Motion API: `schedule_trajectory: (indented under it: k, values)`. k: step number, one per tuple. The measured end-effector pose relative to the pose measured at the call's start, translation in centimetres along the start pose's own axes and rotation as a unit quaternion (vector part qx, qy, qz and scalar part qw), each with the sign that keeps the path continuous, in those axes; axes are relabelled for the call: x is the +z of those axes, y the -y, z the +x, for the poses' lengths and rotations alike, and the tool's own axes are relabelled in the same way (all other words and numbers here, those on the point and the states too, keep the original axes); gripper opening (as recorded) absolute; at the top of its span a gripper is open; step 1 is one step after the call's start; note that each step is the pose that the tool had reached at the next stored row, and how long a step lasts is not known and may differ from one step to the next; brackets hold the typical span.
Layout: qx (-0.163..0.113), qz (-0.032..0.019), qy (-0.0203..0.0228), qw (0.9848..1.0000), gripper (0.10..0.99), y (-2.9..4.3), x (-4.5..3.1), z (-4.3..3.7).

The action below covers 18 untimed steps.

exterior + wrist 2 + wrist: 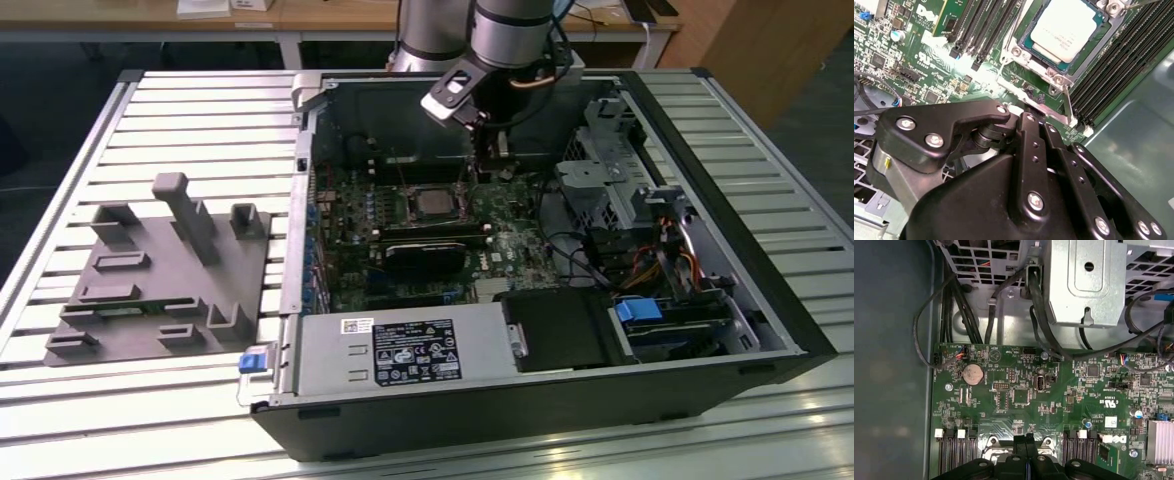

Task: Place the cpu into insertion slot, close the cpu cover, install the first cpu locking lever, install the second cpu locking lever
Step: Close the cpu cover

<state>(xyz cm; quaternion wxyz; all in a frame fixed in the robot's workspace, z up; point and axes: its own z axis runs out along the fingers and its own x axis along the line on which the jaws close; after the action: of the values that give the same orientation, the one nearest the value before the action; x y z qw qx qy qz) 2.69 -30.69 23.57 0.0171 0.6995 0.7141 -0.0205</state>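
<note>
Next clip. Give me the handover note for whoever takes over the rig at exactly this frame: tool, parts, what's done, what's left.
Tool: shut, with nothing seen in it. Its tip is low over the motherboard, right beside the insertion slot.
Cpu: seated in the slot, metal top up.
Cpu cover: down around the cpu.
Done: cpu placed, cover closed.
Left: the two locking levers. One thin lever lies by the slot's corner, close to the tool tip. Whether it is latched, or whether the tool touches it, cannot be told.
</note>
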Motion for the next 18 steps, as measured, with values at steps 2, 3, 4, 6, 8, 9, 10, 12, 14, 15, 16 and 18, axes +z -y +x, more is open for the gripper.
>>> schedule_trajectory:
  k: [2,3,4,6,8,9,10,12,14,15,16,18]
  values:
    - [0.000,0.0000,0.0000,1.0000,0.106,0.13,0.04,0.01]
    - [0.000,0.0000,-0.0001,1.0000,0.106,0.21,0.08,0.01]
    - [0.000,0.0000,0.0000,1.0000,0.106,0.28,0.11,0.01]
    - [0.000,0.0000,0.0000,1.0000,0.106,0.44,0.16,0.02]
    - [0.000,0.0000,0.0000,1.0000,0.106,0.58,0.20,0.02]
    - [0.000,0.0000,0.0000,1.0000,0.106,0.66,0.23,0.03]
    - [0.000,0.0000,0.0000,1.0000,0.106,0.73,0.25,0.03]
    - [0.000,0.0000,0.0000,1.0000,0.106,0.88,0.30,0.04]
    - [0.000,0.0000,0.0000,1.0000,0.106,1.04,0.34,0.05]
    - [0.000,0.0000,-0.0001,1.0000,0.106,1.12,0.37,0.06]
    - [0.000,0.0000,-0.0001,1.0000,0.106,1.21,0.40,0.06]
    - [0.000,0.0000,-0.0001,1.0000,0.106,1.37,0.45,0.07]
